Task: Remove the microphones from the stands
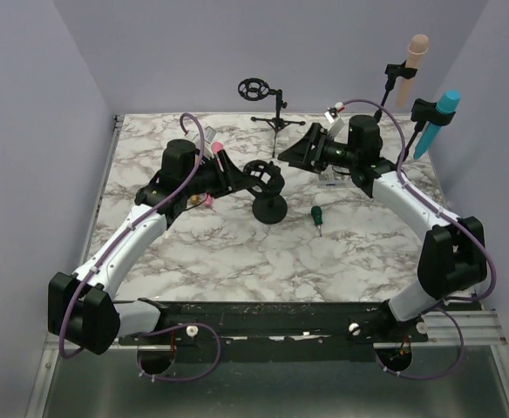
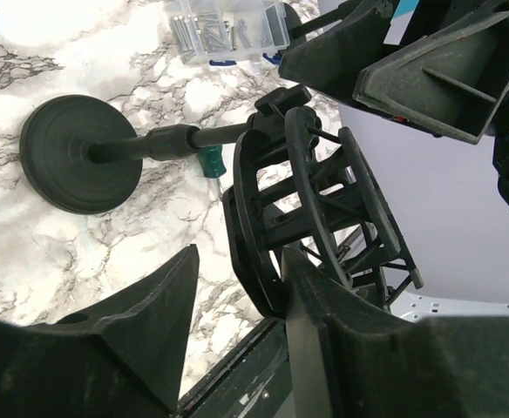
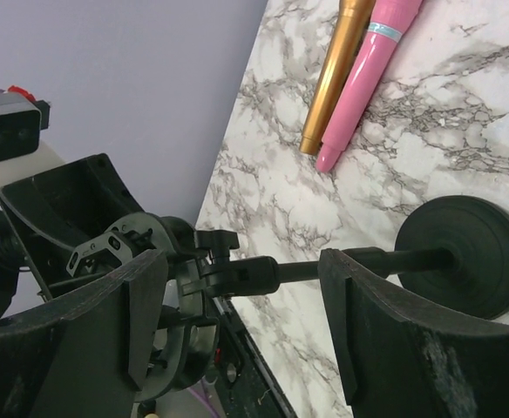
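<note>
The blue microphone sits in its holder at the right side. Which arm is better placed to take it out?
Right, probably. The blue microphone stands on the right arm's side, and the right tool is open. The left tool is across at the middle shock mount, farther away.

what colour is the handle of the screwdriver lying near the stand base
Green. The screwdriver handle shows best in the top external view.
</note>
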`<state>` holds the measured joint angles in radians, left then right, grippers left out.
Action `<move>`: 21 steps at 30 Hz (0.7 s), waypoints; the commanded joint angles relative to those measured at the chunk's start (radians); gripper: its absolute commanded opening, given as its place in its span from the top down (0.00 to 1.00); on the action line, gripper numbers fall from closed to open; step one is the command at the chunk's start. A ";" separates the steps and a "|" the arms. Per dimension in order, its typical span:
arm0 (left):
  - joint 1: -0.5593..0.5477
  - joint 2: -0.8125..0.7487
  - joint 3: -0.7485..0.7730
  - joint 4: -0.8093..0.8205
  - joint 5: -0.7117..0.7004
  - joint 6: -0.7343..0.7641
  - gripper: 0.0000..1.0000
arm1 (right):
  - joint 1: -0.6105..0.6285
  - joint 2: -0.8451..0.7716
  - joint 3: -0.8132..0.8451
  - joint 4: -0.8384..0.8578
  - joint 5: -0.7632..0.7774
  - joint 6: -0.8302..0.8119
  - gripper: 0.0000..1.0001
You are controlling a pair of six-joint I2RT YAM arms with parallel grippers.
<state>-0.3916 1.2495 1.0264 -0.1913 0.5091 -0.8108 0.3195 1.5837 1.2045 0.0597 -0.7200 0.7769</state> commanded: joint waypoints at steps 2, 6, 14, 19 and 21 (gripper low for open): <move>0.003 0.001 0.013 -0.012 0.034 -0.003 0.50 | 0.026 0.002 -0.052 0.055 -0.040 0.020 0.23; 0.003 -0.006 0.024 -0.006 0.040 -0.012 0.44 | 0.032 0.009 -0.073 0.067 -0.041 0.013 0.24; 0.002 -0.043 0.029 -0.038 0.029 0.005 0.31 | 0.031 0.078 -0.108 0.090 0.000 0.002 0.35; 0.003 -0.116 0.021 -0.086 -0.016 0.043 0.14 | 0.031 0.132 -0.121 0.079 0.043 -0.032 0.36; 0.010 -0.157 0.015 -0.097 -0.023 0.051 0.08 | 0.032 0.162 -0.128 0.082 0.045 -0.035 0.37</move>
<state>-0.3889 1.1912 1.0264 -0.2642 0.5087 -0.7986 0.3481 1.6493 1.1282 0.2226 -0.7391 0.8051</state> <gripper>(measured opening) 0.858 0.643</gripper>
